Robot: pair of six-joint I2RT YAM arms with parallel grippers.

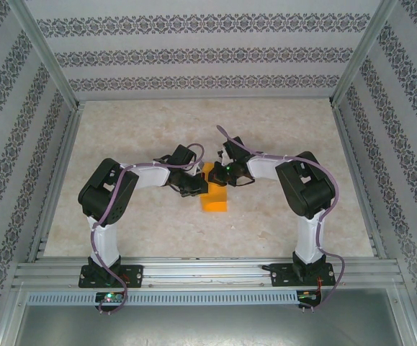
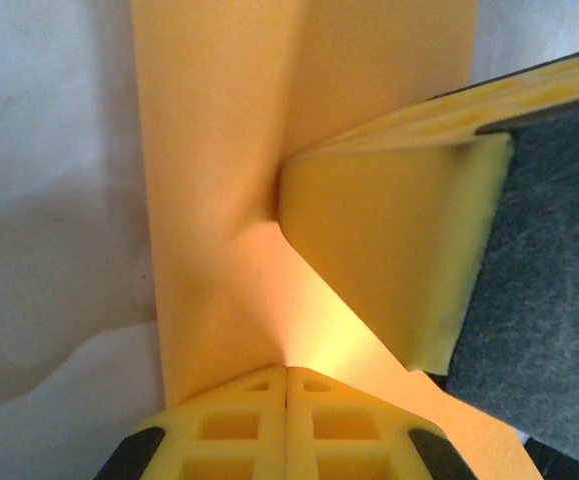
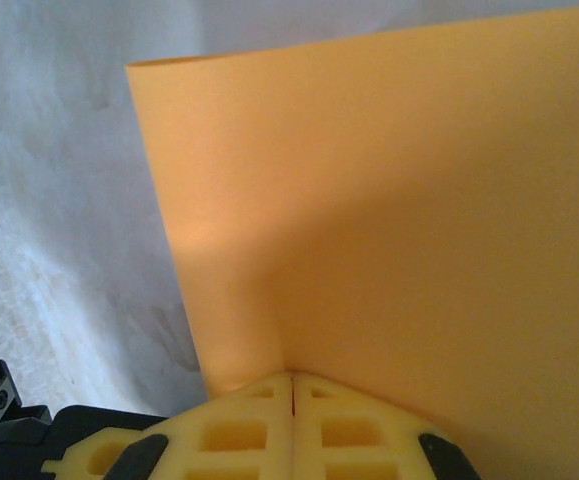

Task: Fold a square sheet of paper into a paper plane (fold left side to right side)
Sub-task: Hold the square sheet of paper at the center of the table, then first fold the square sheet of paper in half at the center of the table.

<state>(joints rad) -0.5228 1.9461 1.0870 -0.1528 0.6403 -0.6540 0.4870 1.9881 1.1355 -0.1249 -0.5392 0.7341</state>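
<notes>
The sheet of paper (image 1: 216,199) lay at the middle of the table (image 1: 122,144), between the two arms, with its near part flat on the surface. Both grippers met over its far part. The left gripper (image 1: 196,189) came in from the left and the right gripper (image 1: 220,175) from the right, the two just beside each other.

From the left wrist, the left gripper (image 2: 287,376) had its jaws pressed together, and the sheet of paper (image 2: 219,150) rose straight out of the seam between them, pinched there. A crease ran up the sheet away from the fingers. A yellow pad (image 2: 389,260) with a dark grey back pressed against the paper on the right. It looked like a finger of the other gripper, though I could not tell for sure.

From the right wrist, the right gripper (image 3: 291,382) was likewise closed, clamped on the sheet of paper (image 3: 419,200), which stood up from the seam with one curled edge on the left.

From above, the arms hid the far part of the sheet and both pinch points, so its full outline could not be made out. In the wrist views the paper ran off the frame edges.
</notes>
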